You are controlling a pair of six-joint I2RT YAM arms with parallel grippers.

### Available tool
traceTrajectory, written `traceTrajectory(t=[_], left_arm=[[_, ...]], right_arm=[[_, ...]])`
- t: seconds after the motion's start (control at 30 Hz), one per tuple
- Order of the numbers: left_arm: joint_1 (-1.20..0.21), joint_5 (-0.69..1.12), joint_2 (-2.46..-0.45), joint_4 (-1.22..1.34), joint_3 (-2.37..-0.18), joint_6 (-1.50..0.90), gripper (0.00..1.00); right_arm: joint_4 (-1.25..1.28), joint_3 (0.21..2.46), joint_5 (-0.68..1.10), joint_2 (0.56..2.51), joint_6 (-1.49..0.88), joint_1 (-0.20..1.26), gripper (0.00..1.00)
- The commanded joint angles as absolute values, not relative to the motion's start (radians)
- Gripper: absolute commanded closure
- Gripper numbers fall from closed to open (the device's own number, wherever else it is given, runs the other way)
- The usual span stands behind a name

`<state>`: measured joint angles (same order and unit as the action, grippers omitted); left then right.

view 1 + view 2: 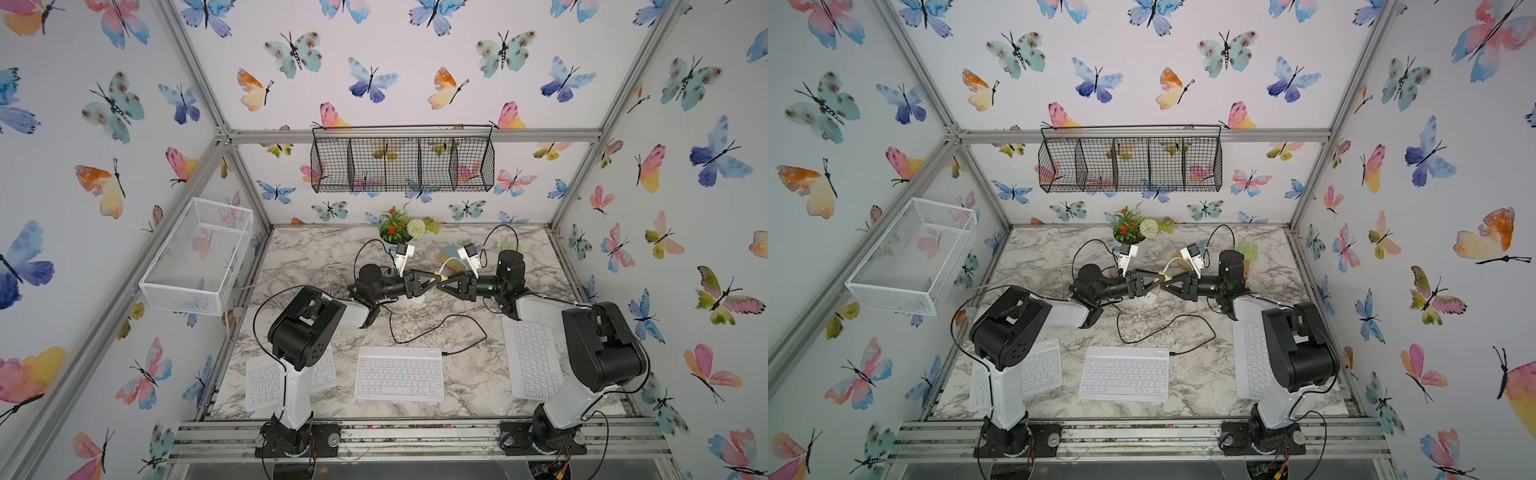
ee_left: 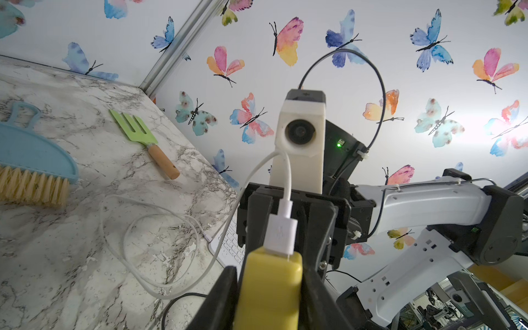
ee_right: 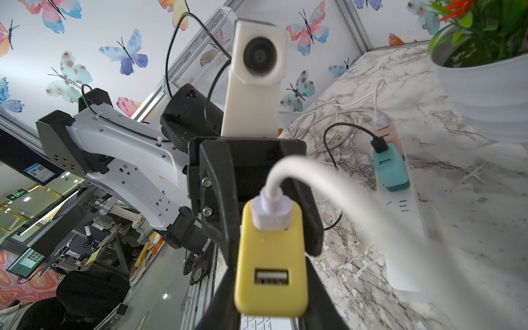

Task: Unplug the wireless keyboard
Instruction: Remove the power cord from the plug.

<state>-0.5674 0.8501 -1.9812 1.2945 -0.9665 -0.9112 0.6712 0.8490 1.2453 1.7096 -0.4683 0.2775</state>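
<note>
The wireless keyboard, white with pastel-tinted keys, lies flat at the front middle of the marble table. A black cable leaves its far right corner and loops back toward the power strip, where a black plug sits in a teal adapter. Above the strip, my left gripper and right gripper meet nose to nose. The right holds and the left is closing on one yellow adapter, which carries a white USB plug and white cable.
Plain white keyboards lie front left and right, partly under the arms. A plant pot, blue brush and green garden fork sit at the back. A pink adapter is on the strip. Wire baskets hang on the walls.
</note>
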Motion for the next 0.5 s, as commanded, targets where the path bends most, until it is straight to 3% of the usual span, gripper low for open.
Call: traceTrajectory(t=[0.0,0.23,0.47], left_arm=[[-0.572,0.903,-1.991,1.367,-0.981,-0.932,0.7],[-0.57,0.913,-2.021,1.394,-0.987,-0.963,0.86],[-0.558,0.892,-2.022,1.372,-0.976,-0.957,0.98]], right_arm=[[0.707,0.844,1.262,1.736,-0.478,0.281,0.79],[0.702,0.845,1.264,1.745,-0.479,0.281,0.78],[0.584,0.853,1.168,1.708,-0.417,0.281,0.58]])
